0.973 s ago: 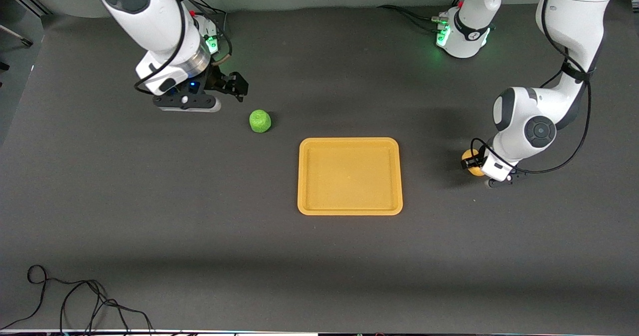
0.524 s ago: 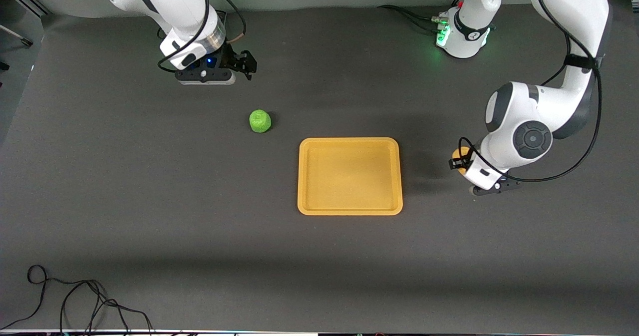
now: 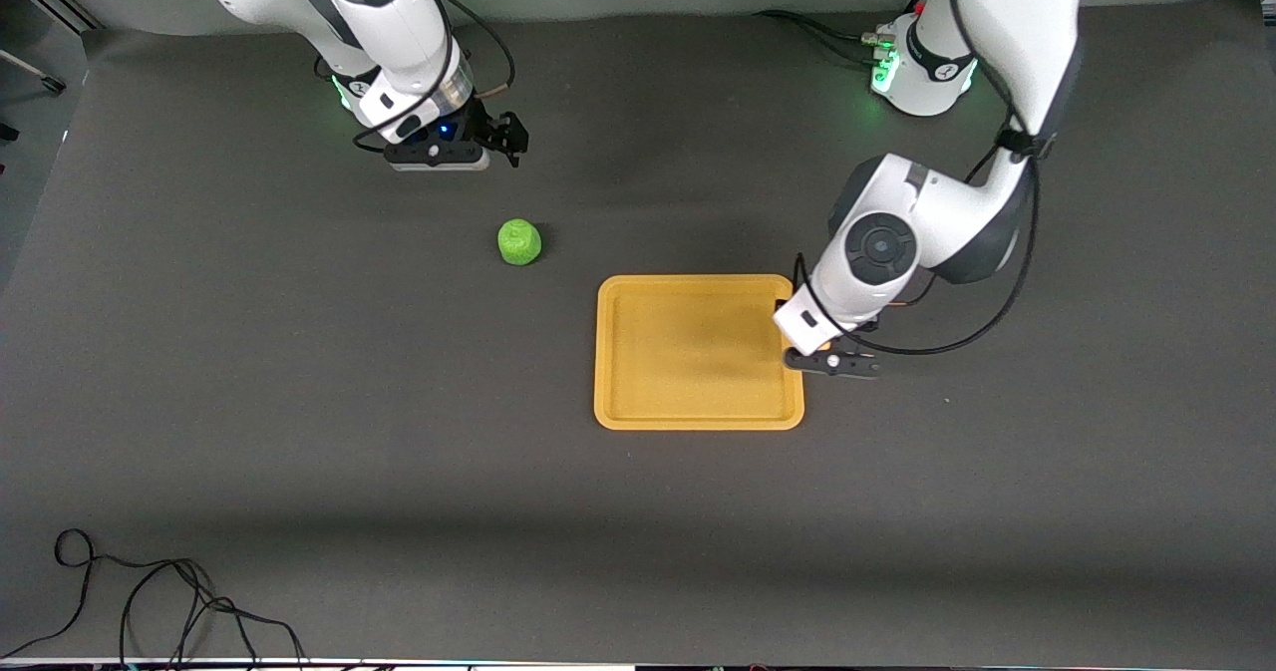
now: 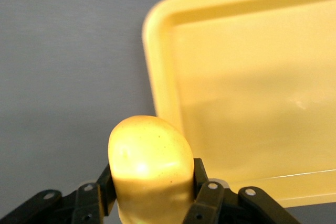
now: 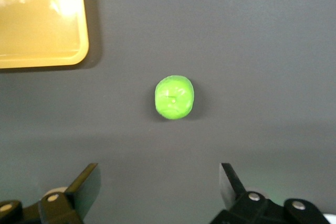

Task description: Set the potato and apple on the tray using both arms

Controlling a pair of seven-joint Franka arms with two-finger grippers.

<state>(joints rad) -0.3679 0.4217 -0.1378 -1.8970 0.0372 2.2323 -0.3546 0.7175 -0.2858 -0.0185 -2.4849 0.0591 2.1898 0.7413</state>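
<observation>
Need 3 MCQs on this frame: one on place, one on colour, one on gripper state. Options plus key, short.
1. Where does the apple lie?
A. on the tray
B. on the table, off the tray, toward the right arm's end
C. in the right gripper

2. What colour is the tray?
A. yellow-orange
B. blue
C. white

3. What does the left gripper hold?
A. nothing
B. the apple
C. the potato

Key: 1 B, the apple sits on the dark table, apart from the tray's corner. 2 A, its rim and floor are yellow-orange. 3 C, the left wrist view shows the potato clamped between the fingers, over the tray's edge; the right gripper is open above the apple.
</observation>
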